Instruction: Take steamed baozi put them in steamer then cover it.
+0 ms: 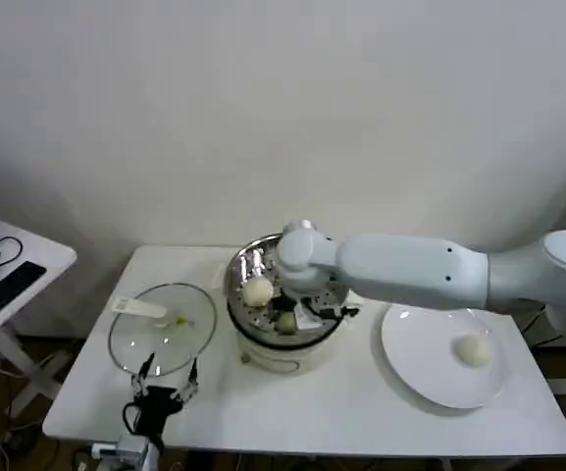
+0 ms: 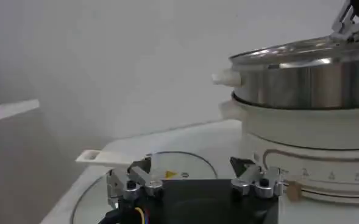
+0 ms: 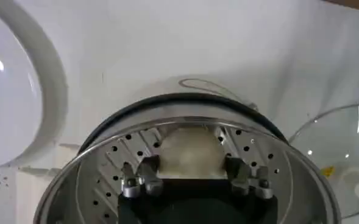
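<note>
Taking the shiny round stainless-steel steamer basket (image 1: 284, 294) on its white pot base as the landmark, the round clear glass cover with a white handle (image 1: 161, 328) lies flat on the white table (image 1: 361, 412) just to the steamer's left. A small yellow sticker shows on the glass, its markings too small to read. The left gripper (image 1: 168, 379) hovers at the near edge of this cover, its two dark fingers spread apart and holding nothing; the left wrist view shows the same fingers (image 2: 129, 182) wide over the glass.

On the pot base, the left wrist view shows faint dial numerals (image 2: 331, 175), too pale to read with certainty.

Inside the steamer, one smooth cream-white steamed baozi (image 1: 257, 290) sits on the perforated floor toward the left side. The right gripper (image 3: 194, 173) is lowered into the basket, and its fingers bracket a second baozi (image 3: 190, 153) on both sides.

Right of the steamer lies a flat round white plate (image 1: 415, 363), carrying another cream-white baozi (image 1: 474, 349) on its far right part.
</note>
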Controlling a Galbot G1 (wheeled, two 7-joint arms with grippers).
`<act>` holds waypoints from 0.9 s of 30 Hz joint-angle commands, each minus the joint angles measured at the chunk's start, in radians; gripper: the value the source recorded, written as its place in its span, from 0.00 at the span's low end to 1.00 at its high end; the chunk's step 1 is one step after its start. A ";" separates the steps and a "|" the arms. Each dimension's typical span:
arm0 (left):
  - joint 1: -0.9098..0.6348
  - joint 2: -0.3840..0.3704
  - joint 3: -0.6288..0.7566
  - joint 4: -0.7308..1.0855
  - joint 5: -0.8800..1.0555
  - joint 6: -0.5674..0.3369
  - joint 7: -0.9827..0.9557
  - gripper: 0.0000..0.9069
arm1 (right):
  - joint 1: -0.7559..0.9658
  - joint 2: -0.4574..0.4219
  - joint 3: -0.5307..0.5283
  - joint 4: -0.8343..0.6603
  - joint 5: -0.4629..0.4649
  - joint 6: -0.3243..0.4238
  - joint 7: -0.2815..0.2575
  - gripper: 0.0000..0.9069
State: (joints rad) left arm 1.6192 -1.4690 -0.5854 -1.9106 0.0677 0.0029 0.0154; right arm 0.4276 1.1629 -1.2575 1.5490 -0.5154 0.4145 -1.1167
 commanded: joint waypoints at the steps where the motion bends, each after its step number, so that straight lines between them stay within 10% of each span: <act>1: 0.000 -0.005 0.004 -0.006 -0.004 0.001 0.000 1.00 | -0.001 -0.005 0.006 -0.002 -0.032 0.028 0.016 1.00; 20: -0.005 0.002 0.007 -0.003 -0.011 0.002 0.000 1.00 | 0.198 -0.114 0.024 0.036 0.131 0.097 -0.001 1.00; 27: -0.033 0.011 -0.001 -0.020 -0.040 -0.016 -0.077 1.00 | 0.469 -0.289 -0.232 0.025 0.699 -0.325 0.028 1.00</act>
State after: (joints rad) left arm 1.6059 -1.4659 -0.5768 -1.9136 0.0562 0.0003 0.0057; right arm 0.6110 1.0557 -1.2818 1.5747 -0.3513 0.4309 -1.1098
